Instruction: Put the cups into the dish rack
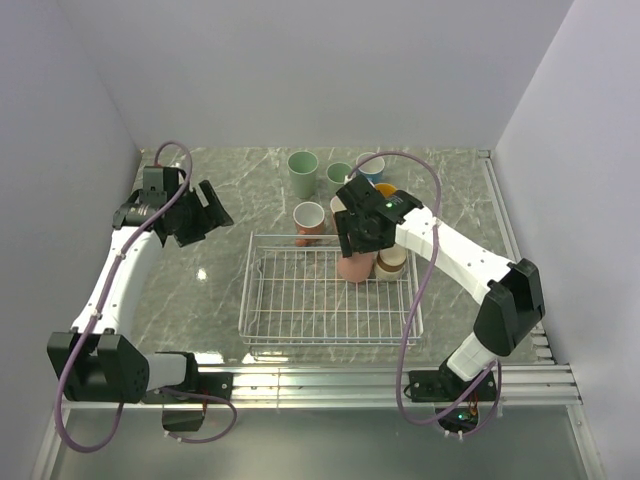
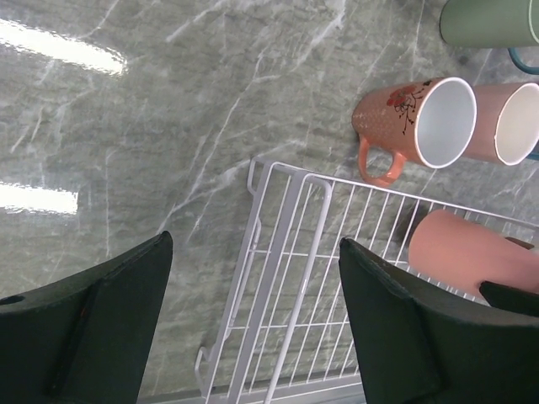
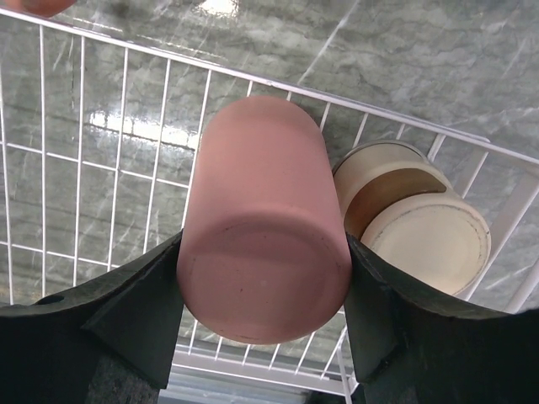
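Note:
My right gripper (image 1: 358, 240) (image 3: 264, 282) is shut on a pink cup (image 1: 355, 266) (image 3: 263, 219), held bottom-up over the far right corner of the white wire dish rack (image 1: 300, 320) (image 3: 101, 160). A cream and brown cup (image 1: 391, 264) (image 3: 421, 231) sits upside down in the rack beside it. A salmon mug with a red flower mark (image 1: 309, 220) (image 2: 413, 126) stands just behind the rack, next to another pink cup (image 2: 509, 122). My left gripper (image 1: 212, 208) (image 2: 255, 244) is open and empty, left of the rack (image 2: 286, 278).
Two sage green cups (image 1: 303, 172) (image 1: 339, 175) and a blue cup (image 1: 370, 165) stand at the back of the marble table, with an orange object (image 1: 386, 190) behind my right wrist. White walls close in the left, right and back.

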Tool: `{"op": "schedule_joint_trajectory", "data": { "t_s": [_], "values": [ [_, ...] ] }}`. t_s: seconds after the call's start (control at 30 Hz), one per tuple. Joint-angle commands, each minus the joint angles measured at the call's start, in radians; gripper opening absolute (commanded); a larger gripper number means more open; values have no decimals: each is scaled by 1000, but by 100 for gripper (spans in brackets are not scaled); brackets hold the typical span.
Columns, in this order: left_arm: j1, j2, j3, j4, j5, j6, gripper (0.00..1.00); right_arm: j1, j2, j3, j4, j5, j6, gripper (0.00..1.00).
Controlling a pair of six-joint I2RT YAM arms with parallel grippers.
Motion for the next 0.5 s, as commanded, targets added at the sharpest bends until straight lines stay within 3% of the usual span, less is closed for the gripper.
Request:
{"op": "schedule_joint_trajectory", "data": {
  "t_s": [0.0,0.03,0.07,0.1,0.13,0.23,0.33,0.47],
  "values": [
    [2,7,52,44,43,-14,86,8,-41,-24,52,4,13,0],
    [2,12,61,47,43,-12,87,8,-42,-29,55,4,14,0],
    [2,15,69,50,43,-12,88,8,-42,-30,55,4,17,6],
    [0,19,90,50,39,-11,88,8,-45,-35,62,5,24,16],
    [0,30,103,47,36,-9,89,10,-50,-38,67,2,24,37],
    [-7,65,164,35,17,1,88,11,-55,-36,72,5,30,68],
    [-33,104,222,31,-3,6,88,11,-56,-26,65,15,27,88],
    [-122,162,285,32,-50,8,88,11,-58,14,21,42,24,96]
  ]
}}
